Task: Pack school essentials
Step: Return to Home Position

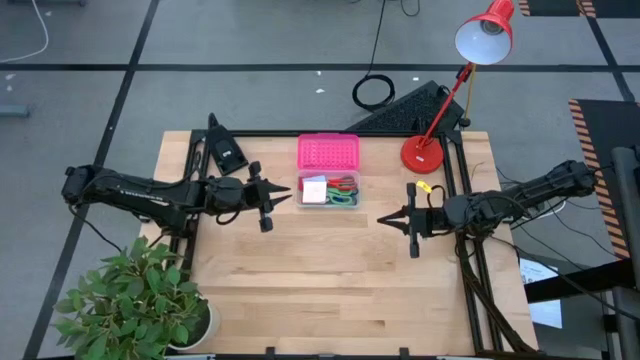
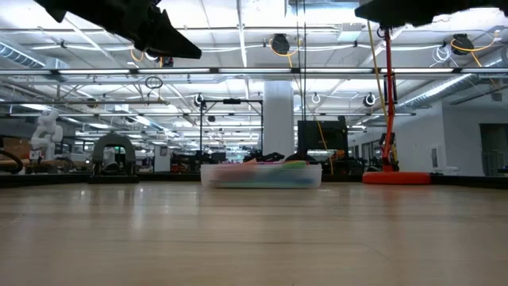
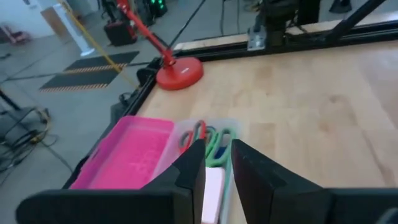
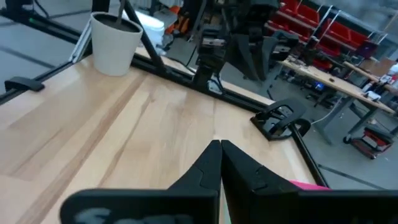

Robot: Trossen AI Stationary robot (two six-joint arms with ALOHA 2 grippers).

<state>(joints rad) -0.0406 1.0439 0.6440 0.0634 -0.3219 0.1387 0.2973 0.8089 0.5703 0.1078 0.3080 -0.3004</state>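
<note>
Wood tabletop (image 2: pixel 254 238) nearest low camera, bare. Behind it, clear box (image 1: pixel 328 191) at back centre, pink lid (image 1: pixel 327 153) lying open just behind. Inside: scissors (image 1: pixel 343 190) with red and green handles, pale notepad (image 1: pixel 314 191); exact count hidden, at least two scissors, one pad. No loose stationery visible on wood, so packing looks done; lid not yet closed. My left gripper (image 1: pixel 266 201) hovers just beside box, fingers narrowly parted, holding nothing. My right gripper (image 1: pixel 412 222) waits at right, fingers pressed together, holding nothing.
</note>
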